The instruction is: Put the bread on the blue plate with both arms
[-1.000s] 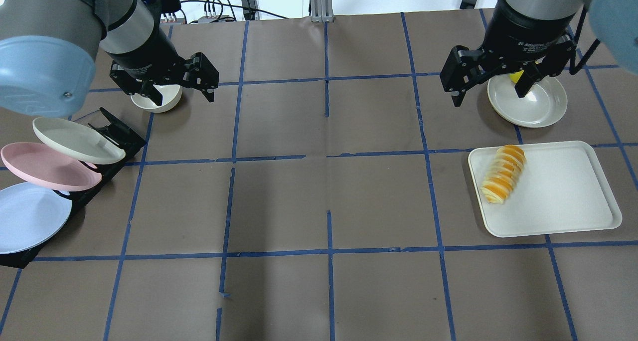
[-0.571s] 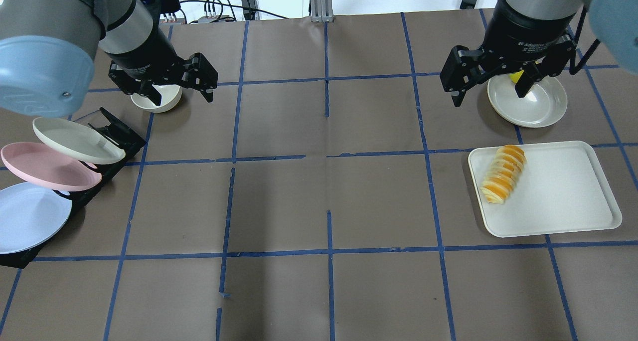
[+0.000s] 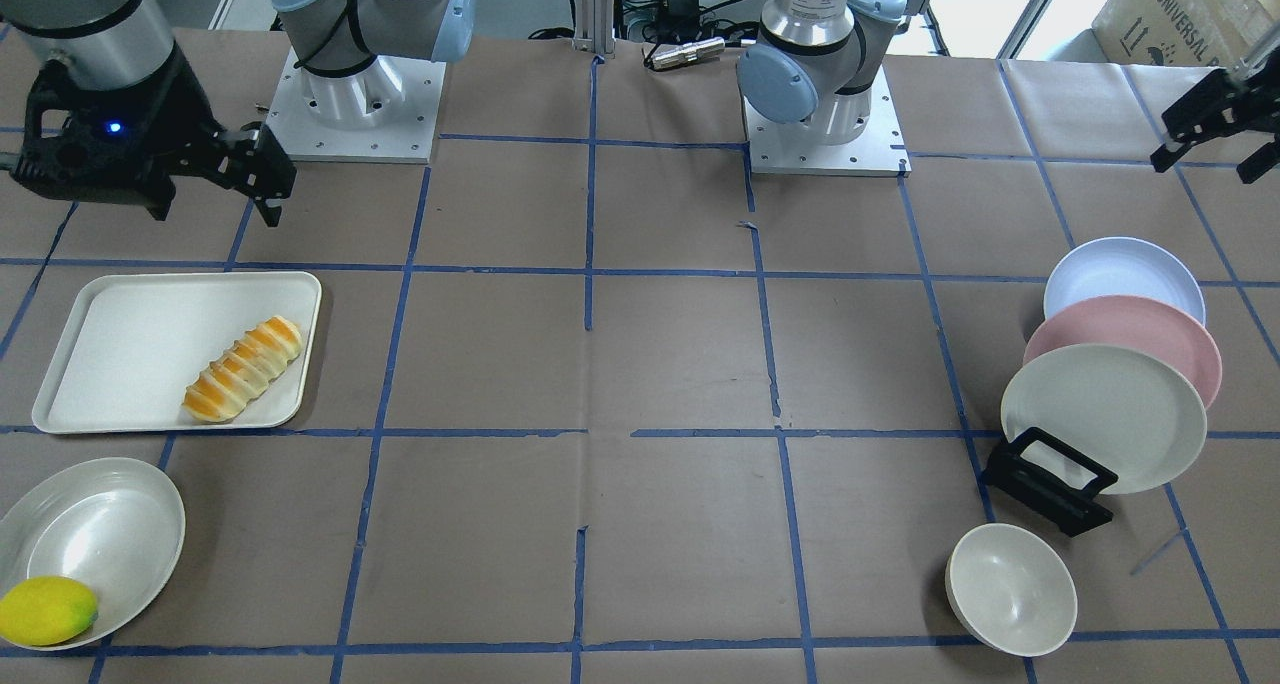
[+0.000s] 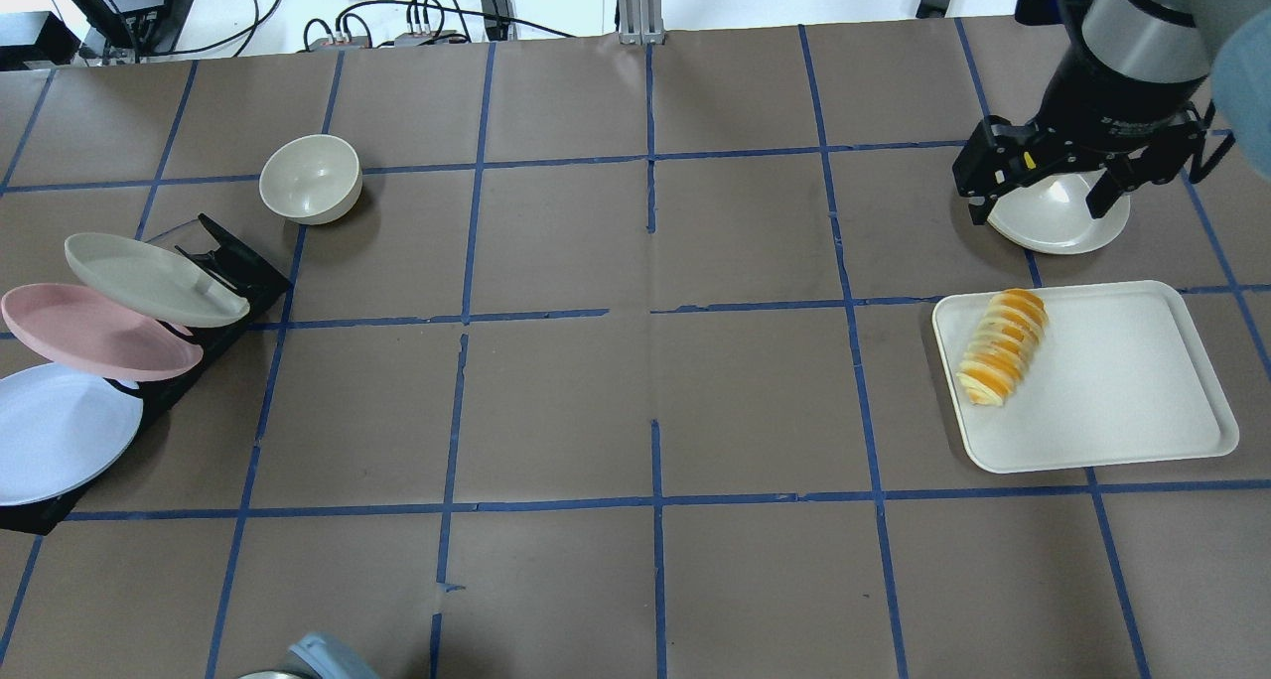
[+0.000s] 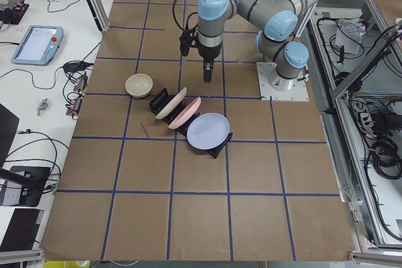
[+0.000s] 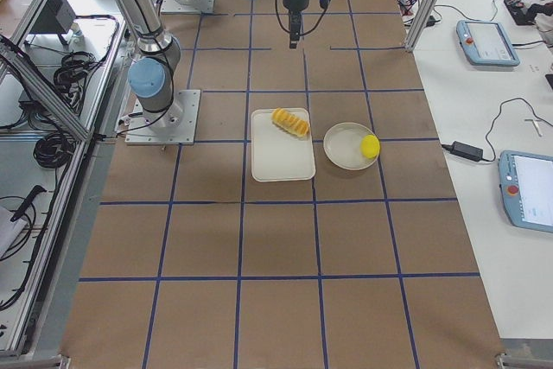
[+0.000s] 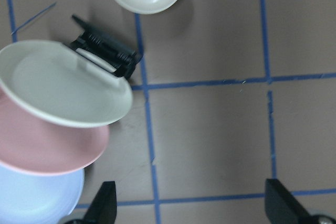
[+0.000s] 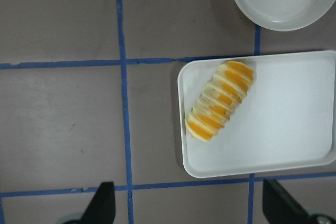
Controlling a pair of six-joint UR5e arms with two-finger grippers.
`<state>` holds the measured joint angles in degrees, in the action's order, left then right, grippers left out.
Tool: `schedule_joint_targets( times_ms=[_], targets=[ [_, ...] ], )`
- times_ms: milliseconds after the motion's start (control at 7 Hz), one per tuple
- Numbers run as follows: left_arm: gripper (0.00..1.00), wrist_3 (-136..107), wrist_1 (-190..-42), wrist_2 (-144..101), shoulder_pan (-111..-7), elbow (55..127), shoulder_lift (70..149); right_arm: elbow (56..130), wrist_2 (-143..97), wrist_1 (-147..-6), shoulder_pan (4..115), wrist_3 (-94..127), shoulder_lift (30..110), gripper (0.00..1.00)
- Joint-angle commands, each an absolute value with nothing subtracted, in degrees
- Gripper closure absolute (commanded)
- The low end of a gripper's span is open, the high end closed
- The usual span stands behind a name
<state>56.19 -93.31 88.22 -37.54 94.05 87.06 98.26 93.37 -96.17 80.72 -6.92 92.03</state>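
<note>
The bread, striped orange and cream, lies at the left end of a white tray; it also shows in the right wrist view and the front view. The blue plate leans in a black rack at the table's left, nearest of three plates; it shows in the front view and the left wrist view. My right gripper is open and empty, high over the tray. My left gripper is open and empty, high near the plates.
A pink plate and a cream plate lean in the same rack. A cream bowl stands beyond the rack. A white dish with a yellow lemon sits beyond the tray.
My left arm has swung away from over the bowl and out of the overhead view. My right gripper has shifted right. Both stay open; bread and plates have not moved.
</note>
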Motion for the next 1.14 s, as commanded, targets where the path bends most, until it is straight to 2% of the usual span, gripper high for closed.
schedule_joint_targets(
  times_ms=[0,286,571,714,1000],
  targets=[
    [0.0,65.03,-88.45,88.15,-27.87,92.56,96.36,112.0,93.43,-115.06,76.65,-8.43,89.92,0.0],
    [0.0,65.13,-83.88,87.81,-28.12,91.15,103.94,114.17,93.6,-116.11,76.29,-1.81,89.21,0.01],
    [0.0,64.95,-80.17,87.37,-29.34,90.97,111.06,114.26,93.95,-116.1,76.03,4.8,85.11,0.01],
    [0.0,64.78,-79.37,86.58,-31.01,90.97,112.49,114.17,95.7,-116.54,75.5,4.83,82.82,0.04],
    [0.0,64.08,-77.7,85.96,-34.36,91.23,113.64,113.99,95.71,-122.14,73.14,3.26,76.14,0.05]
  ],
)
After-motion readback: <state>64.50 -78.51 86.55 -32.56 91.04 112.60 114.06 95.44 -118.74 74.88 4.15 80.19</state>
